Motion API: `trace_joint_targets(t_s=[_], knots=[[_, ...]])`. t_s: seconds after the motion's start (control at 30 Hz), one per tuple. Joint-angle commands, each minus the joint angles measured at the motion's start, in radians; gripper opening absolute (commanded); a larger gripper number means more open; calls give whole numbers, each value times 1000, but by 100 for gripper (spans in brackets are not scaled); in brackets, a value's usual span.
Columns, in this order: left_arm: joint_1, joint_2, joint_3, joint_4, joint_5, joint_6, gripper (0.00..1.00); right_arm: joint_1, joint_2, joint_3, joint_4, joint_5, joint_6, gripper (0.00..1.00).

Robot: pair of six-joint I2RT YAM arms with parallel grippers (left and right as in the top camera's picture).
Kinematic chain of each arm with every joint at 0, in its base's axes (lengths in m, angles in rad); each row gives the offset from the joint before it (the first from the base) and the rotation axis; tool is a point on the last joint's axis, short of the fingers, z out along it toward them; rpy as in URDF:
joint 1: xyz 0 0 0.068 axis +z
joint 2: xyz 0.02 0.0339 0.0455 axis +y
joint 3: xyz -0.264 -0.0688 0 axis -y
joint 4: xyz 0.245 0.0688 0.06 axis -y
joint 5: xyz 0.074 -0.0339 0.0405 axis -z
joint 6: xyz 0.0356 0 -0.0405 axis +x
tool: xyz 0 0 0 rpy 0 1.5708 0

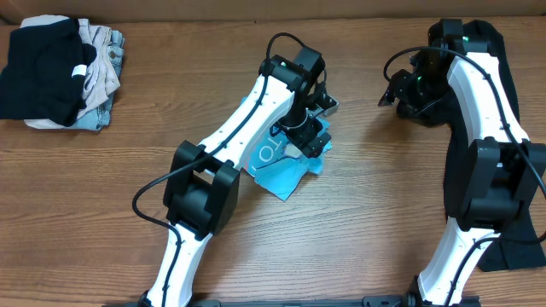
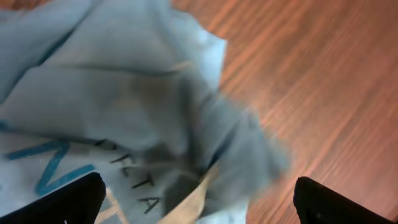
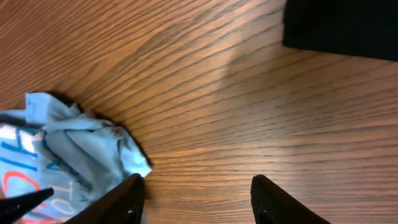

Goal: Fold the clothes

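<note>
Left spread wide, right part open: left gripper (image 2: 199, 194) over crumpled light blue T-shirt (image 1: 286, 173) (lettering visible), right gripper (image 3: 196, 194) over wooden table (image 3: 217, 93).

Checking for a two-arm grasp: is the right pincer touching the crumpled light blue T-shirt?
Apart. The overhead view shows bare brown wooden table between the right pincer and the crumpled light blue T-shirt.

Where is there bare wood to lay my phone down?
Bare wood: the stretch between the clothes pile and the left arm, and the front middle between the two arms. A narrower gap lies between the left gripper and right gripper. Crowded: around the light blue T-shirt under the left gripper, and the right edge, where a black shirt lies.
</note>
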Motion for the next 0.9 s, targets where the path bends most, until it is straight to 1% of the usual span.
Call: trace_joint_targets(t_s=[0.0, 0.13, 0.23, 0.33, 0.43, 0.47, 0.57, 0.63, 0.73, 0.87], knots=[[60, -46, 74, -2, -6, -106, 100, 4, -39, 18, 3, -62, -40, 59], [141, -115, 167, -31, -5, -158, 100, 21, -39, 18, -6, -90, -40, 59], [197, -162, 219, -73, -3, -141, 100, 53, -39, 18, -28, -89, -40, 59], [233, -193, 228, -122, -1, -60, 100, 99, -39, 17, -32, -89, -38, 59], [238, -192, 223, -198, -1, 34, 100, 124, -39, 17, 6, -86, 3, 59], [237, -189, 214, -225, 0, 68, 100, 127, -39, 17, 27, -86, 19, 62], [216, -182, 161, -286, 3, 145, 100, 121, -39, 18, 73, -89, 58, 64], [202, -182, 95, -290, 2, 153, 100, 112, -39, 18, 87, -89, 60, 65], [180, -182, -33, -243, 2, 152, 100, 97, -39, 18, 87, -88, 59, 66], [170, -182, -201, -133, 2, 151, 100, 82, -39, 18, 71, -84, 55, 66]])
